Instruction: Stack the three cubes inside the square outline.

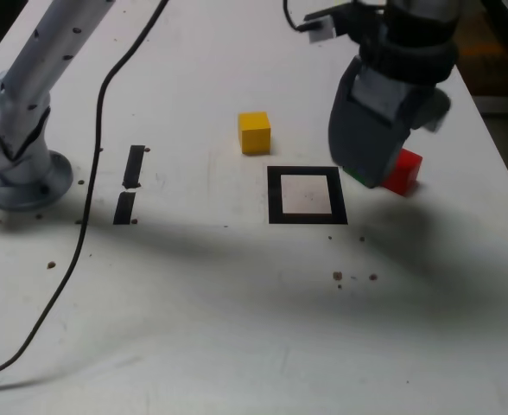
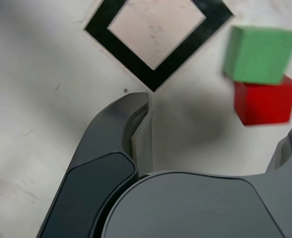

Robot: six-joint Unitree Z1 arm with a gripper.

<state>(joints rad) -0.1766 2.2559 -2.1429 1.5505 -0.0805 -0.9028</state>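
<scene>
On the scuffed white surface (image 1: pixel 237 328), the matte grey gripper (image 2: pixel 213 136) hangs with jaws spread, empty, near the green cube (image 2: pixel 260 53) and red cube (image 2: pixel 265 101), which touch just outside the black tape square outline (image 1: pixel 307 195). The yellow cube (image 1: pixel 255 132) sits apart; a black cable (image 1: pixel 94 173) trails nearby.

dim, soft shadows, wrist view blurred

I'm seeing a yellow cube (image 1: pixel 255 132), a red cube (image 1: pixel 404 172) and a green cube (image 2: pixel 259 53), all plain; the square outline (image 1: pixel 307 194) is black round a white centre, my tool (image 1: pixel 371 177) dark grey, the tabletop (image 1: pixel 237 303) white with brown specks
</scene>
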